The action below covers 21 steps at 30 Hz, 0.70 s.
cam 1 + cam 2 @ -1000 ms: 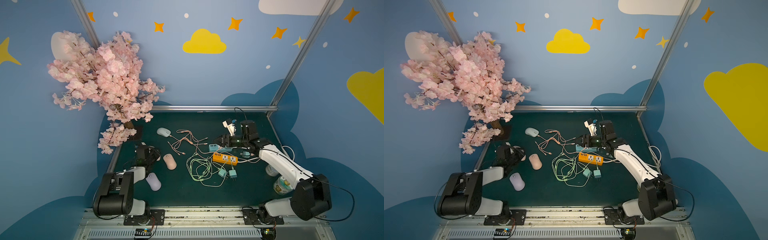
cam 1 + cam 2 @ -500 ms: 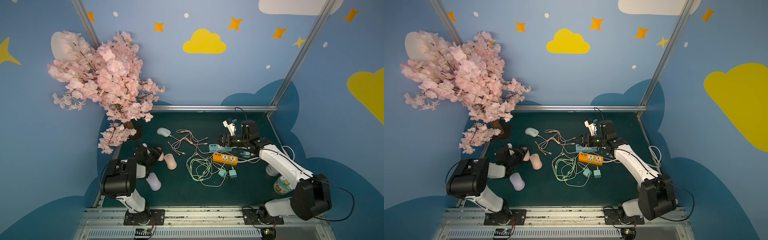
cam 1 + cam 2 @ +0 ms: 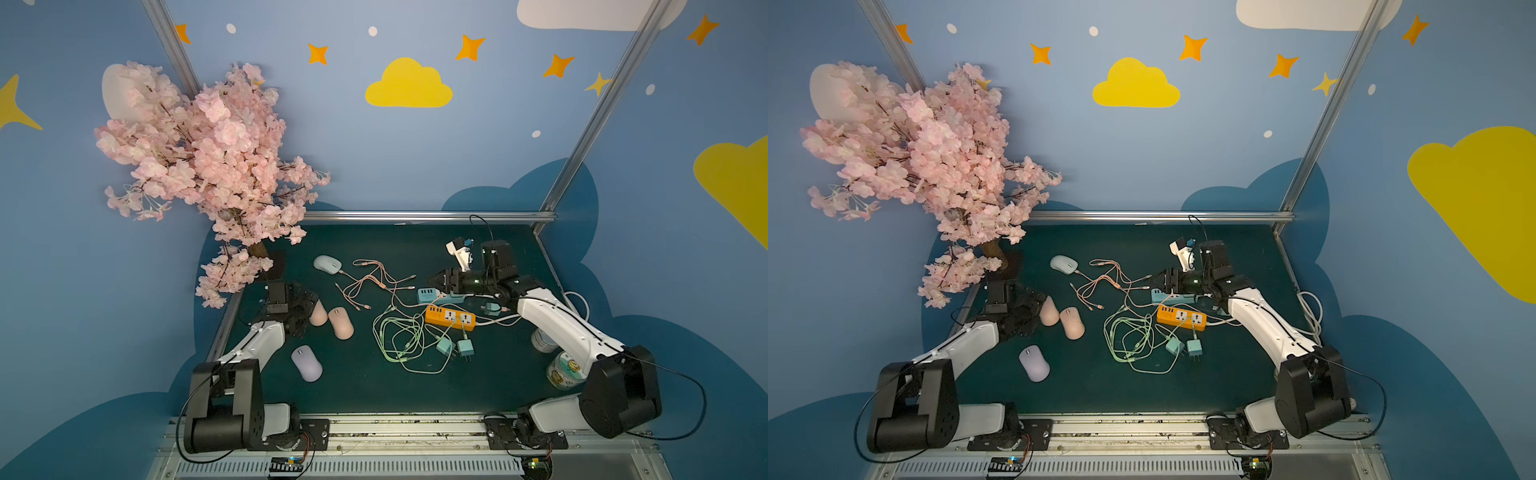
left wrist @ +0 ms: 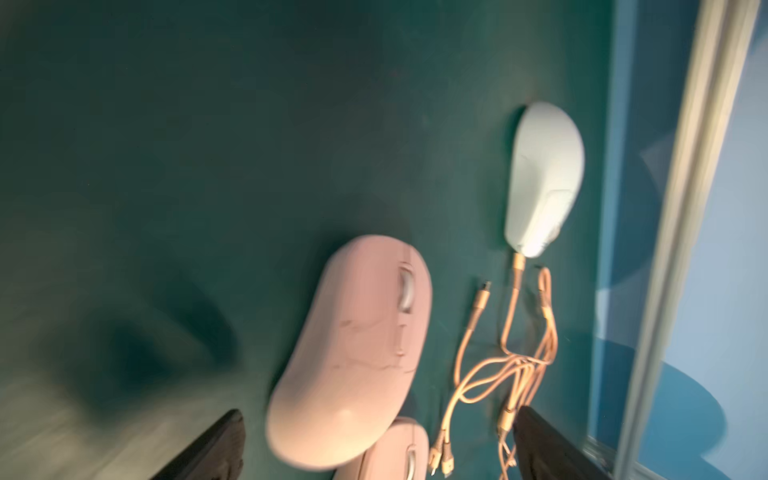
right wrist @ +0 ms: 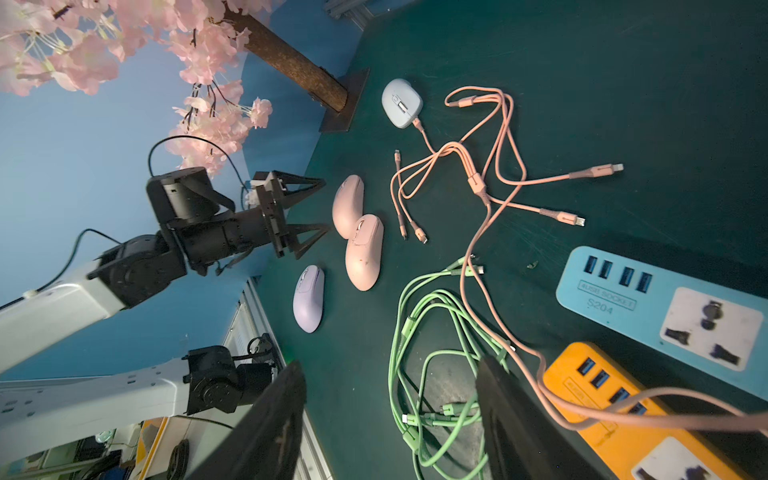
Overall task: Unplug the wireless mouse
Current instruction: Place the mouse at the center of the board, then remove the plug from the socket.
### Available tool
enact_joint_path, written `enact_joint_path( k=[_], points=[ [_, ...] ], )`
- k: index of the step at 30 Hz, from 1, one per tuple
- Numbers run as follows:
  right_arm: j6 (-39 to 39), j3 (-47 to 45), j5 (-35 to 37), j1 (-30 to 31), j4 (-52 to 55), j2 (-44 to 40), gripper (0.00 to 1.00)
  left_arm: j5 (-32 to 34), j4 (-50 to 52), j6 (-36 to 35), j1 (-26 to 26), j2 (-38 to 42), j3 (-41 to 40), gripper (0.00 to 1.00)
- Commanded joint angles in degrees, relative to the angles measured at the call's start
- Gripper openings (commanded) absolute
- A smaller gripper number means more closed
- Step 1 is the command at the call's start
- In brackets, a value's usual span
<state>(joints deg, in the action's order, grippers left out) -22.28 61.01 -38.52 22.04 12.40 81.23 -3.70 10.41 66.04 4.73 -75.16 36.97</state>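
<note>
blue walls painted with yellow clouds and orange stars close in a dark green mat, where two robot arms reach in beside a pink blossom tree. the pale blue mouse lies toward the back of the mat, near the tree's base, with a pink cable plugged into its front end. the left gripper hangs with its fingers spread wide and empty, just beside two pink mice that lie touching each other. the pale blue mouse sits apart from them, nearer the back wall. a lilac mouse lies closer to the front edge.

mid-mat, the right gripper hovers over a blue power strip, its fingers parted on nothing. an orange power strip, a tangle of green cables and two teal chargers crowd the mat beside it.

in both top views the left gripper's dark fingers merge with its wrist and cover part of the nearer pink mouse. the left wrist view is smeared by blur. the pink cable's trunk crosses the orange strip and runs out of the right wrist view, so its far end cannot be told. cans at the mat's right edge are half hidden behind the right arm.
</note>
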Motion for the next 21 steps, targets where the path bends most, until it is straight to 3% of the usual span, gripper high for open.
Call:
enact_joint_path(
  k=[1,5,7,13,17,21],
  points=[
    [-0.05,0.19,3.74,-0.88,2.35,-0.14,0.67,2.3,10.62,0.55,-1.2,1.62,1.27,0.99],
    [-1.1,0.35,15.04,-4.39,6.36,-2.73,0.71,2.8,-3.18,-7.26,-10.1,0.6,4.57,0.96],
    [-2.98,0.16,24.0,-6.24,8.64,-4.97,0.74,3.68,-5.01,-14.96,-16.34,-2.97,10.69,0.95],
    [-4.61,-1.63,39.31,-8.21,11.38,-8.68,0.77,-1.91,-12.94,-33.51,-28.46,-15.0,23.98,0.88],
    [-8.96,-3.56,40.14,-12.08,15.38,-7.81,0.75,-6.93,-10.08,-38.13,-31.92,-26.34,34.71,0.88],
    [-6.69,-10.11,29.54,-16.11,9.78,-9.02,0.75,-10.66,-6.63,-42.88,-34.57,-35.92,44.51,0.88]
  ],
)
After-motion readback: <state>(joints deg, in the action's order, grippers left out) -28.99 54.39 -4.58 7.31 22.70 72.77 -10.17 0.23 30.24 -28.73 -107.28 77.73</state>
